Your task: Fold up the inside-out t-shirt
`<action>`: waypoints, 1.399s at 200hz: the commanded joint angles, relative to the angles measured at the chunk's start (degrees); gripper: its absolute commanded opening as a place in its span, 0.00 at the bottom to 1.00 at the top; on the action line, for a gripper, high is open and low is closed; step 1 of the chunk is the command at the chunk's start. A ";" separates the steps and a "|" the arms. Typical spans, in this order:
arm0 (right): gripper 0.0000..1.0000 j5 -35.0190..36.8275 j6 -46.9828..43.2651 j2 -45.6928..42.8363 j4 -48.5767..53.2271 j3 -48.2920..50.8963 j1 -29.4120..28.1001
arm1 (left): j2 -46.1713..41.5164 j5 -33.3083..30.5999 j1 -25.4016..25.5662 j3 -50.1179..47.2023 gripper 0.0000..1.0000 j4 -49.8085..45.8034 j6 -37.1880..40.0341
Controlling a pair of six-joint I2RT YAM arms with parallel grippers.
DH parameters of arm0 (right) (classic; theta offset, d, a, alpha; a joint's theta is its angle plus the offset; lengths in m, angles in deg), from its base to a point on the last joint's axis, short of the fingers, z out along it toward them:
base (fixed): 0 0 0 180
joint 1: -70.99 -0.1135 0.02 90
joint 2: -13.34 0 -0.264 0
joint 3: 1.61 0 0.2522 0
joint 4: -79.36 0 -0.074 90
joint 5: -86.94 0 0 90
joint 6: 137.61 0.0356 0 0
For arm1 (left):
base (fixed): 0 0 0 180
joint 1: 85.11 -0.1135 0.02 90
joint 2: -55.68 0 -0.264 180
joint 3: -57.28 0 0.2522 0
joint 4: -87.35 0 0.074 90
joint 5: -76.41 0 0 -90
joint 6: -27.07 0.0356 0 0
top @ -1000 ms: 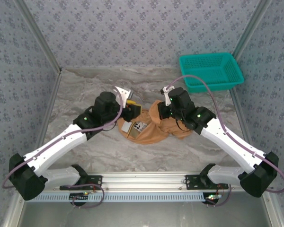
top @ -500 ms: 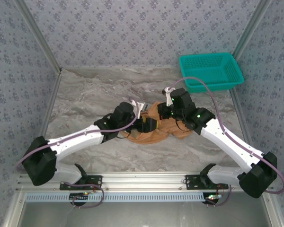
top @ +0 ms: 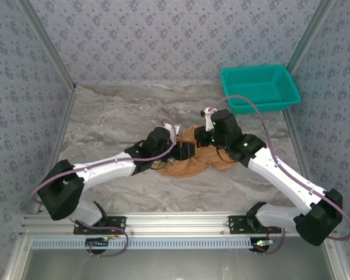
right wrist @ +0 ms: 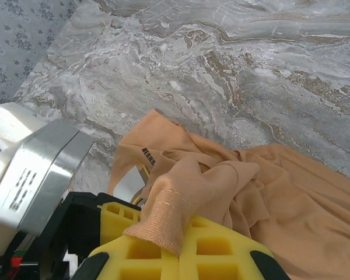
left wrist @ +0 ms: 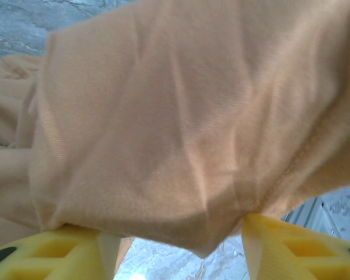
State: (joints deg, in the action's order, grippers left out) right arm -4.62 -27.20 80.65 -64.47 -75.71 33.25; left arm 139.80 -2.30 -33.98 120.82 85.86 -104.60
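The inside-out t-shirt (top: 193, 164) lies bunched in an orange-tan heap mid-table, between both grippers. My left gripper (top: 184, 153) is pushed into its left side. In the left wrist view its yellow fingers (left wrist: 76, 249) stand wide apart, a fold of the t-shirt (left wrist: 175, 128) hangs over and between the tips, and bare table shows in the gap. My right gripper (top: 203, 140) sits at the heap's back edge. In the right wrist view the right gripper (right wrist: 181, 248) is shut on a ribbed strip of the t-shirt (right wrist: 291, 198), pinched between its yellow pads.
A teal mesh basket (top: 259, 87) stands at the back right corner. Patterned walls close in the marble table (top: 116, 116) on three sides. The left arm's silver wrist block (right wrist: 35, 169) sits close beside the right gripper.
My left arm has swung right and come down, from the heap's left edge into the cloth, covering the white label. Its jaws widened, then narrowed partway. The right arm has stayed put.
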 commanded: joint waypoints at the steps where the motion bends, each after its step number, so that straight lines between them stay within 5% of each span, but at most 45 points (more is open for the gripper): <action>1: 0.00 -0.46 0.97 -1.71 -0.66 0.65 0.30 | 0.57 -3.06 0.13 0.71 0.43 2.81 1.67; 49: 0.00 3.40 -3.22 -3.08 3.52 -0.47 0.65 | -3.98 1.96 -5.38 -0.29 0.00 -3.47 7.51; 105: 0.00 2.79 -10.97 -2.47 5.84 -1.43 0.40 | -12.18 4.10 -13.05 2.09 0.00 -24.38 18.12; 156: 0.00 -1.79 -9.67 -0.55 7.75 -0.20 -1.91 | -9.70 11.83 -14.35 4.76 0.00 -30.78 21.41; 170: 0.00 -5.78 -9.22 -0.08 10.01 0.53 -3.41 | -9.24 13.92 -14.39 4.69 0.08 -32.31 22.06; 196: 0.04 -12.25 -8.46 -0.51 15.78 4.73 -8.36 | -12.41 13.42 -14.39 3.52 0.40 -35.69 23.68; 229: 0.32 -18.56 -10.85 0.02 19.78 7.00 -11.49 | -17.45 3.04 -15.14 1.77 0.71 -36.29 22.79; 265: 0.44 -24.50 -10.98 1.24 6.98 6.52 -1.57 | -9.73 -10.76 -18.06 4.92 0.77 -33.75 16.89; 280: 0.46 -20.57 -5.48 3.91 1.27 6.80 5.59 | -4.44 -12.60 -19.26 6.97 0.78 -32.18 16.86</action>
State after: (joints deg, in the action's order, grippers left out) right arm -25.17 -37.59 81.61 -52.84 -68.54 30.17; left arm 128.19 -6.24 -51.53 124.71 51.61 -85.37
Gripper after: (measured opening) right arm 0.450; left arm 0.772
